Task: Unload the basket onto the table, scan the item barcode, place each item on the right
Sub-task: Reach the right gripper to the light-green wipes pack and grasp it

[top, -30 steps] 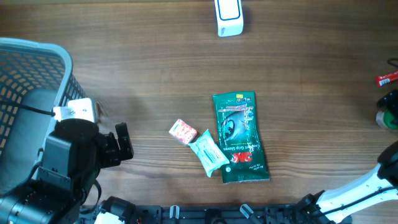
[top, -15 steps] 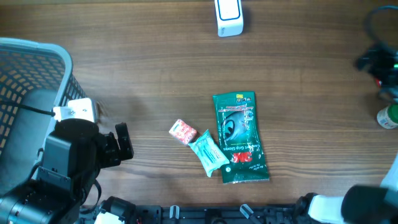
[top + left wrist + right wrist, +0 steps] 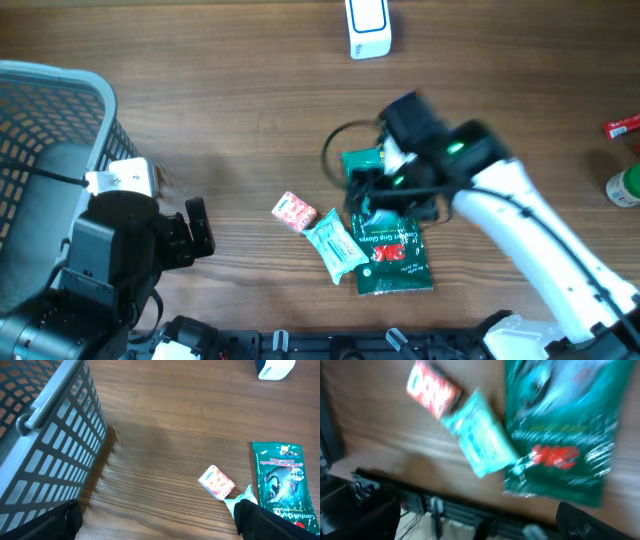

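The right gripper (image 3: 378, 190), jaws apart and empty, hovers right over the green packet (image 3: 395, 255) lying flat beneath it (a teal sachet (image 3: 335, 248) sits just beside), so the step looks like the reach; next it likely needs to move on left, past the packet, to the small items beside it.

free: bare counter (image 3: 240, 110) is lying open between basket (image 3: 60, 100) and packets | blocked: right arm (image 3: 520, 215) is hanging over green packet (image 3: 398, 262); pink box (image 3: 294, 211) and pale sachet (image 3: 335, 248) are crowding its left edge
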Action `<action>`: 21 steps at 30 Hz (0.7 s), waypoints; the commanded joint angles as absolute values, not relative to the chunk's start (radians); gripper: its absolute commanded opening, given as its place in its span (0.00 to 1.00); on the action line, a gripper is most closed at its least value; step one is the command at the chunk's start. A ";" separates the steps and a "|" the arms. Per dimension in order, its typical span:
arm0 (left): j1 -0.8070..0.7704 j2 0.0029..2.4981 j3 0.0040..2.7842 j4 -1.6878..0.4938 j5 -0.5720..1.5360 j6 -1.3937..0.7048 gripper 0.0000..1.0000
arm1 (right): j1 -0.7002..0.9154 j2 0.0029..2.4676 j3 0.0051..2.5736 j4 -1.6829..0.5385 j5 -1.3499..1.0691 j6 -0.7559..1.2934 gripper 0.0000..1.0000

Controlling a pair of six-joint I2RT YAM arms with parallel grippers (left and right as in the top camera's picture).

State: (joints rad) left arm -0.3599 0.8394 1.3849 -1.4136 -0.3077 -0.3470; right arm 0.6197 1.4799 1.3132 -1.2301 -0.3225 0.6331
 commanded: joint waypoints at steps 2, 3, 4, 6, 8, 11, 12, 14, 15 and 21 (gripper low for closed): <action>-0.356 0.839 1.385 -1.411 -0.303 -0.356 1.00 | 0.772 1.468 1.301 -1.148 -0.393 0.899 1.00; -0.356 0.839 1.385 -1.411 -0.303 -0.356 1.00 | 0.796 1.468 1.301 -1.124 -0.403 0.929 1.00; -0.356 0.839 1.385 -1.411 -0.303 -0.356 1.00 | 0.822 1.468 1.301 -1.102 -0.407 0.952 1.00; -0.356 0.839 1.385 -1.412 -0.303 -0.356 1.00 | 0.885 1.468 1.301 -1.056 -0.406 0.980 1.00; -0.356 0.839 1.385 -1.412 -0.303 -0.356 1.00 | 0.929 1.468 1.301 -1.035 -0.405 0.980 1.00; -0.356 0.839 1.385 -1.411 -0.303 -0.356 1.00 | 0.980 1.468 1.301 -1.028 -0.389 0.999 1.00; -0.356 0.839 1.385 -1.411 -0.303 -0.356 1.00 | 0.992 1.468 1.301 -1.022 -0.382 0.999 1.00; -0.356 0.839 1.385 -1.411 -0.303 -0.356 1.00 | 1.003 1.468 1.301 -1.001 -0.383 1.005 0.99; -0.356 0.839 1.385 -1.411 -0.303 -0.356 1.00 | 1.005 1.468 1.301 -0.994 -0.382 1.010 1.00; -0.356 0.839 1.385 -1.411 -0.303 -0.356 1.00 | 1.005 1.469 1.301 -0.990 -0.191 0.908 1.00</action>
